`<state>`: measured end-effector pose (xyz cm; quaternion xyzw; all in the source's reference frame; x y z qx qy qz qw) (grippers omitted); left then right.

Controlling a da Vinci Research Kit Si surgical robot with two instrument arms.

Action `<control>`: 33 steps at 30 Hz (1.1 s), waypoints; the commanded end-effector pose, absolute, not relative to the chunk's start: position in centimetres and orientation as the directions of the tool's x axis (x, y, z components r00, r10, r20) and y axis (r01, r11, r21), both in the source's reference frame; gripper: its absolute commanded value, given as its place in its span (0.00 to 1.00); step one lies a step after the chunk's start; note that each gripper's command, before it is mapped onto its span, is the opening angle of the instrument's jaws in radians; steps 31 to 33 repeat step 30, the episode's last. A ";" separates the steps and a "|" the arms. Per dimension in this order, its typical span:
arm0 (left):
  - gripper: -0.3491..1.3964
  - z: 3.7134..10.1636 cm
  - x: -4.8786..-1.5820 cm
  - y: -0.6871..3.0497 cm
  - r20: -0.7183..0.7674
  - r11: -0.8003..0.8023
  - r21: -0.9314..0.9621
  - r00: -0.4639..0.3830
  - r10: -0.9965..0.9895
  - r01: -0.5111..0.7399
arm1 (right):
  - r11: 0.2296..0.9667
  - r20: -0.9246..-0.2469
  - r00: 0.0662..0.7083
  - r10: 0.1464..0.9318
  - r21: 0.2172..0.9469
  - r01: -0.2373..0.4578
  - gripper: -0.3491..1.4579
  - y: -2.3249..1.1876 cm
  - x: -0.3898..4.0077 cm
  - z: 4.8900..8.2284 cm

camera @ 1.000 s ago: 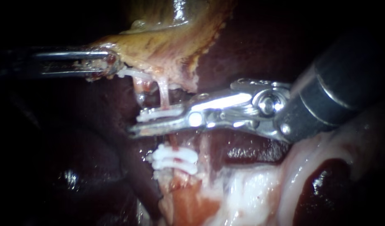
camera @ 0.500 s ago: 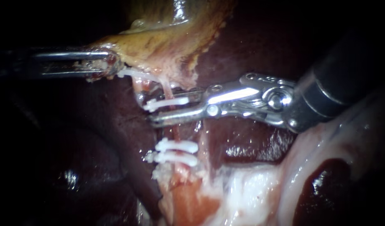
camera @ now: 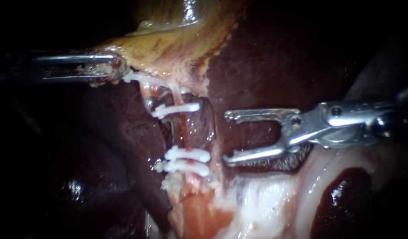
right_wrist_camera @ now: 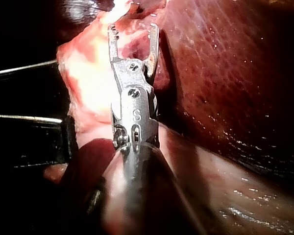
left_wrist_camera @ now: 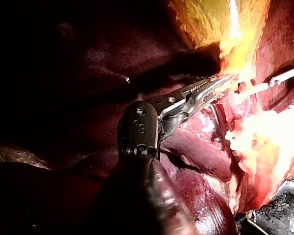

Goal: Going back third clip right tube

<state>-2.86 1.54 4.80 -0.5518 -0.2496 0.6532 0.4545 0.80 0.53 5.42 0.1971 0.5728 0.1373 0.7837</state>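
Backing away, the right instrument point(camera: 227, 138) has drawn its shiny metal jaws off the thin pink right tube point(camera: 182, 130). Half a second ago they straddled it. Now they stand spread wide and empty, well clear of it, over the dark red liver point(camera: 279, 57).

Ahead of the upper jaw's tip, a slim white plastic clip point(camera: 177, 109) sits crosswise on that tube, and nothing holds it any longer. Ahead of the lower jaw's tip, a pair of white clips point(camera: 188, 154) lies close together on the same tube, with the newer clip apart from them. The pair has not shifted against the tissue.

From the right arm's own camera the jaws gape just the same, with pale pink tissue ahead of their tips and nothing between them.

Across from it, the left instrument point(camera: 117, 68) has not budged. Its long thin jaws are pressed together on the ragged lower edge of the yellow-tan gallbladder point(camera: 177, 44), pinching it. The clipped tube hangs down from that edge, just beyond the left jaws' tips.
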 end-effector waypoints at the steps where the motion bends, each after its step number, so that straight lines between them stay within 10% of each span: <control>1: 0.00 4.82 -2.87 1.53 -0.494 -0.462 -0.827 0.023 0.869 -0.320 | 0.888 -0.845 0.306 0.438 0.460 0.000 0.47 0.54 0.75 5.41; 33: 0.00 5.39 -3.39 1.44 -0.516 -0.487 -0.809 0.000 0.857 -0.328 | 0.900 -0.856 0.317 0.408 0.436 0.019 0.47 0.61 0.59 5.31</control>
